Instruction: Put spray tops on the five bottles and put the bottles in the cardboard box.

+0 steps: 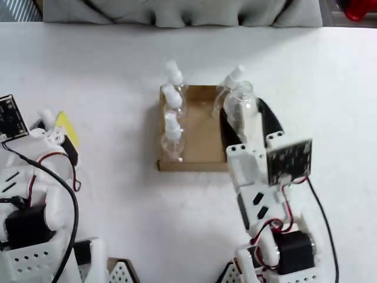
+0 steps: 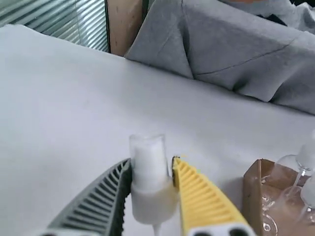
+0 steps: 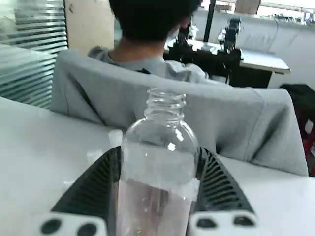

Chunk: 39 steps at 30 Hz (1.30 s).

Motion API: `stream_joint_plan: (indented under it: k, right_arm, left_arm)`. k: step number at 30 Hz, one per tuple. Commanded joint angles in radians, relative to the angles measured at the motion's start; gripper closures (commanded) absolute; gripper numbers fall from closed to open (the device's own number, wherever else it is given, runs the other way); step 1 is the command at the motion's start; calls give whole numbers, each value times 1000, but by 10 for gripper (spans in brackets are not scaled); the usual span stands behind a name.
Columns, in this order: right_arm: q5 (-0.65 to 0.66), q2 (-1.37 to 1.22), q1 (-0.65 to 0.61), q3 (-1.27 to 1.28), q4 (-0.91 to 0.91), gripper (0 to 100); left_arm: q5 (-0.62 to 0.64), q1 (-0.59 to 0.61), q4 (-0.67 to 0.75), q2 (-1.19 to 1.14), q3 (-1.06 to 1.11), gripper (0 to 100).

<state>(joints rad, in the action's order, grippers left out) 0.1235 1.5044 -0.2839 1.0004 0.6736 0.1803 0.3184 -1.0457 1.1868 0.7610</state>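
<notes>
The cardboard box [image 1: 200,127] lies at the table's middle. Three clear bottles with white spray tops [image 1: 172,100] stand along its left wall, and another capped bottle [image 1: 231,81] is at its far right corner. My right gripper [image 1: 244,115] is shut on an uncapped clear bottle [image 1: 241,101] held upright over the box's right edge; in the right wrist view this bottle [image 3: 160,167] sits between the black fingers [image 3: 93,189], neck open. At the table's left, my left gripper [image 2: 150,164] is shut on a white spray top [image 2: 149,179], seen from above as the spray top [image 1: 48,115].
The box corner [image 2: 256,189] and capped bottles [image 2: 300,164] lie to the side in the left wrist view. A grey padded chair back [image 1: 177,12] borders the table's far edge. White tabletop [image 1: 106,76] stretches between the left arm and the box.
</notes>
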Motion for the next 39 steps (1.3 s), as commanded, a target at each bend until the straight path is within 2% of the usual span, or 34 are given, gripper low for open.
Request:
stream_joint_plan:
  k: [1,8,14,18,23,27,34,39]
  right_arm:
    - [-11,134,-79,120,-154,982]
    - [-11,305,-257,269,-202,982]
    - [-11,295,-400,302,-199,982]
    - [-5,295,-527,374,-199,982]
    - [-3,295,-587,433,-199,982]
    - [-3,295,-598,505,-199,982]
    - [-3,295,-601,594,-200,982]
    - [-3,295,-601,597,-193,982]
  left_arm:
    - [9,10,115,24,-5,976]
    - [9,8,281,24,-5,976]
    - [9,2,526,19,-12,976]
    - [9,-67,733,22,-12,977]
    - [11,-157,928,19,-14,977]
    - [11,-249,914,18,-44,977]
    - [12,-433,671,16,-318,978]
    - [12,-446,592,-21,-519,978]
